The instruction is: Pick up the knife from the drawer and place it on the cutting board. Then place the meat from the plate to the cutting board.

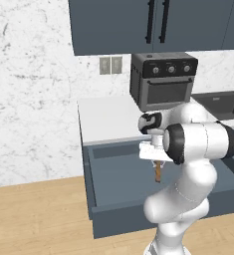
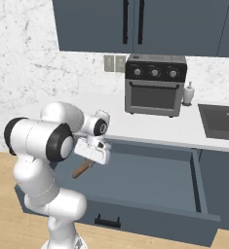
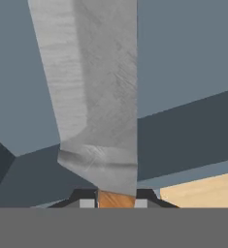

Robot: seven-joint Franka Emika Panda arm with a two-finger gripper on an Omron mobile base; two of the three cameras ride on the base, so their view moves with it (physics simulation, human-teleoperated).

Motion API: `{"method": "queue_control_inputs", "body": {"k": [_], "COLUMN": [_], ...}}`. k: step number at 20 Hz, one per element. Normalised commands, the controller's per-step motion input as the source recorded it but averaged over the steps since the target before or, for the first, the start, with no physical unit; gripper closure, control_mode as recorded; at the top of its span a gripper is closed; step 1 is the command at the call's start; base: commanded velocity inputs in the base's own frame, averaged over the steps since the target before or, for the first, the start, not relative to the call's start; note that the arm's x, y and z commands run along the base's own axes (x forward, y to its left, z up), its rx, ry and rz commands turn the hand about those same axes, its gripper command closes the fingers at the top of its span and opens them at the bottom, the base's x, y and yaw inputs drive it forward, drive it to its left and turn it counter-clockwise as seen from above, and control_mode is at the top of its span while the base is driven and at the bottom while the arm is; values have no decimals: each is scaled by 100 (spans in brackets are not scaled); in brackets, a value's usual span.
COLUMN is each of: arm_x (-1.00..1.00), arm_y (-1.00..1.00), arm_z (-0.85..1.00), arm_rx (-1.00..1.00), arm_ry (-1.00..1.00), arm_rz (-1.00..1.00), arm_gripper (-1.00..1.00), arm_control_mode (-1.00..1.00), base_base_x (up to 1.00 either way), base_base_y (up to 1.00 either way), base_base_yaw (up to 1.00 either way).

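The knife (image 3: 93,92) hangs over the open drawer (image 1: 123,219), its grey blade reaching away from the hand in the hand view. My gripper (image 3: 116,203) is shut on the tan wooden handle (image 3: 116,199). From the left base view, the handle (image 1: 158,172) sticks down below the gripper (image 1: 157,162), clear of the drawer floor. In the right base view the handle (image 2: 82,169) slants down-left from the gripper (image 2: 89,162) above the drawer (image 2: 150,214). The cutting board, the plate and the meat are out of view.
A dark toaster oven (image 1: 163,79) stands on the white counter (image 1: 108,117) behind the drawer. A sink (image 2: 223,119) lies to the right, with a soap bottle (image 2: 188,93) beside the oven. Dark cabinets (image 2: 135,24) hang above. The pulled-out drawer juts over the wooden floor (image 1: 34,219).
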Motion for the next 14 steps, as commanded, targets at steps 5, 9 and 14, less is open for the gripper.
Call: {"method": "queue_control_inputs", "body": {"k": [5, 9, 14], "arm_x": [-26, -29, -24], "arm_y": [0, 0, 3], "arm_z": [100, 99, 84], "arm_rx": [0, 0, -9], "arm_ry": [0, 0, 0], "arm_rz": [-22, -30, -26], "arm_gripper": [100, 100, 100], "arm_control_mode": [-100, -100, -100], "base_base_x": [0, 0, 0], "base_base_y": [0, 0, 0], "base_base_yaw": [0, 0, 0]}}
